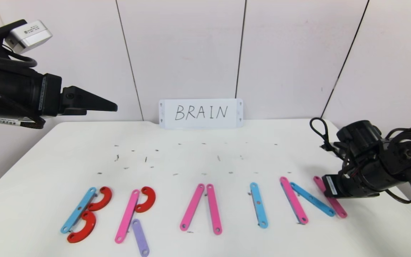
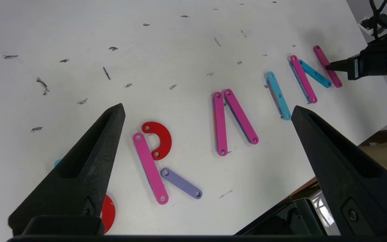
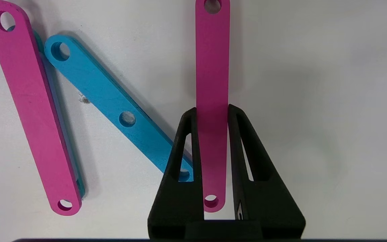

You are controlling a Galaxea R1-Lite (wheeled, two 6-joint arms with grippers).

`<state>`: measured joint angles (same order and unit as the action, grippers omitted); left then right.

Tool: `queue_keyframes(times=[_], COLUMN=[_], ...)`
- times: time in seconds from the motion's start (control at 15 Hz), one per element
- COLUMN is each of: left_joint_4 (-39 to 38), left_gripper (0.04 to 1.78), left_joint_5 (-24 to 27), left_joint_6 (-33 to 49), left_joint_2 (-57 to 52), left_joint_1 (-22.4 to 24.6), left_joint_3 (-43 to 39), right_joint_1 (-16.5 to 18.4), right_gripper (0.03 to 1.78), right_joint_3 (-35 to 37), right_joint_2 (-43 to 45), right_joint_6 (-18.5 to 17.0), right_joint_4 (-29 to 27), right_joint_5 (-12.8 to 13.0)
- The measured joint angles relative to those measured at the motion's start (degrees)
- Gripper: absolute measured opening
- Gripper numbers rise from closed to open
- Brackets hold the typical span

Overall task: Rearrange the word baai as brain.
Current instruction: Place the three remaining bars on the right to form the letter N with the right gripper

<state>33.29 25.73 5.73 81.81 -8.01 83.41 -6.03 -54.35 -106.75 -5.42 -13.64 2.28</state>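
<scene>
— Where is the right gripper point(image 3: 212, 111) found?
— At four o'clock on the table point(image 1: 205, 157), jaws closed on the last pink bar point(image 3: 212, 67), apparently flat.
— The left gripper point(image 2: 207, 111)?
— Raised at ten o'clock, jaws wide, nothing held.

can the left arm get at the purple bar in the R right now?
Probably yes. The left gripper hangs open above the table's left side, and the purple bar lies flat with nothing over it. The right gripper is shut on the far pink bar.
</scene>
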Motion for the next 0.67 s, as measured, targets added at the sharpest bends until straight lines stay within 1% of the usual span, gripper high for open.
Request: queue_keyframes(times=[0.27, 0.4, 0.47, 0.53, 0.67], left_joint_4=[0.0, 0.0, 0.0, 0.0, 0.0], left_gripper=[1.73, 1.73, 1.73, 1.73, 1.73], left_joint_5=[0.0, 0.0, 0.0, 0.0, 0.0], left_joint_6=[0.0, 0.0, 0.0, 0.0, 0.0], left_joint_2=[0.0, 0.0, 0.0, 0.0, 0.0], left_joint_1=[0.0, 0.0, 0.0, 0.0, 0.0], left_joint_3=[0.0, 0.0, 0.0, 0.0, 0.0], right_joint_1=[0.0, 0.0, 0.0, 0.0, 0.1], right_gripper=[0.27, 0.34, 0.4, 0.5, 0.78], right_joint_3=[0.4, 0.4, 0.4, 0.4, 0.2], right_joint_2=[0.0, 0.0, 0.0, 0.0, 0.0], right_joint_6=[0.6, 0.6, 0.6, 0.6, 0.6], right_joint_4=[0.0, 0.0, 0.0, 0.0, 0.0], right_joint_5=[-0.4, -0.3, -0.3, -0.3, -0.2])
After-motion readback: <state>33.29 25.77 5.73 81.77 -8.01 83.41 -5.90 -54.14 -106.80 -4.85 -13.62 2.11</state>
